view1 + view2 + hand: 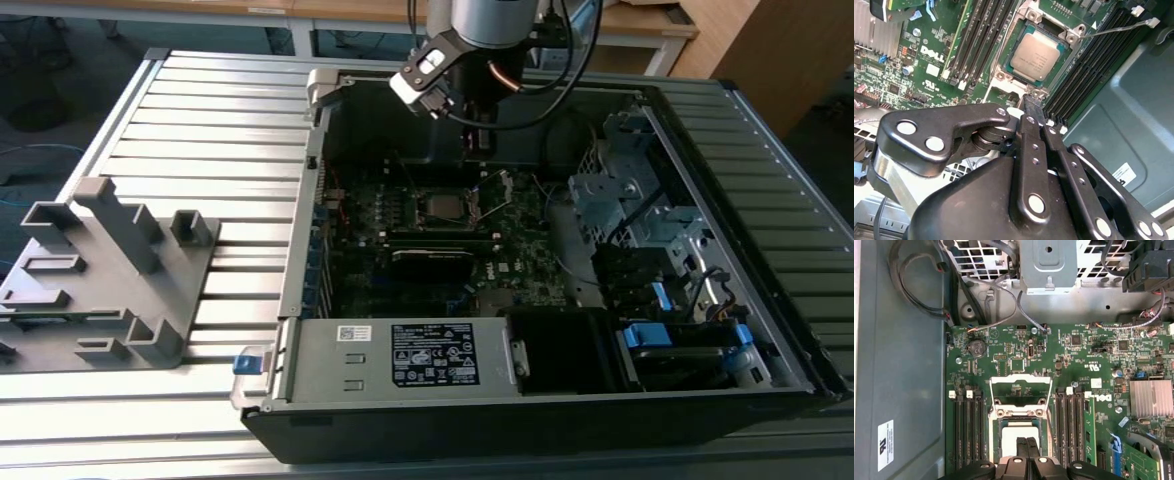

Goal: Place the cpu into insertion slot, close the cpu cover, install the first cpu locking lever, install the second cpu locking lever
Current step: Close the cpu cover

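cpu [1036,56] sits in the slot [1072,36], cover [1020,377] flipped up for access; pincer [1033,100] closed, empty, hovering beside.

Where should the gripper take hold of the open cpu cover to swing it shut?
Probably by the free bar of the cpu cover, the edge farthest from the cpu. The cover stands open, hinged beside the insertion slot, and its central window leaves only thin bars, so the far bar gives most leverage. Come from above, on the side away from the slot.
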Motion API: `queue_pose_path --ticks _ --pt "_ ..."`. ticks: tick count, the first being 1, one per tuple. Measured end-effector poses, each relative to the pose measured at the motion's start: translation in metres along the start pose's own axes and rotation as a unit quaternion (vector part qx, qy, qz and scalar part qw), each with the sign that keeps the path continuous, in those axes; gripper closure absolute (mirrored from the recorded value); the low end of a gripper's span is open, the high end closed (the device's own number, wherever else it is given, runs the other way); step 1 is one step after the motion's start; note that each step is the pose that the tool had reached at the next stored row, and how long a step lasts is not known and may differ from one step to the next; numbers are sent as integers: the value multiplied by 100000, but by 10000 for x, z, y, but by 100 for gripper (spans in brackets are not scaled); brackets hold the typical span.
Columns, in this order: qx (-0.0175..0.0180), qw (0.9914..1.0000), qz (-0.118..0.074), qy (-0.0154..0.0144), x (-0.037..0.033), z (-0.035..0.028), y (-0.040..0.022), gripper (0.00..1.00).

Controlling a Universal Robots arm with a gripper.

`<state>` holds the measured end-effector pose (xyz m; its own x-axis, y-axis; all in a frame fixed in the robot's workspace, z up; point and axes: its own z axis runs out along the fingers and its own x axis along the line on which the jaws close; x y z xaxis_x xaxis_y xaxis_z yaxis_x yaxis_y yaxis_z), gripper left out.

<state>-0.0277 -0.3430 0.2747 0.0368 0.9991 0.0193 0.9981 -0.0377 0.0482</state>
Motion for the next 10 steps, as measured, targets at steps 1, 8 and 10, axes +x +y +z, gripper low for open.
queue_pose_path --ticks 1,8,10 --pt "1 100000 1 1 0 0 7 89" --pt "4 100000 3 -7 1 -2 14 89" --pt "3 100000 1 -9 2 -11 15 89"
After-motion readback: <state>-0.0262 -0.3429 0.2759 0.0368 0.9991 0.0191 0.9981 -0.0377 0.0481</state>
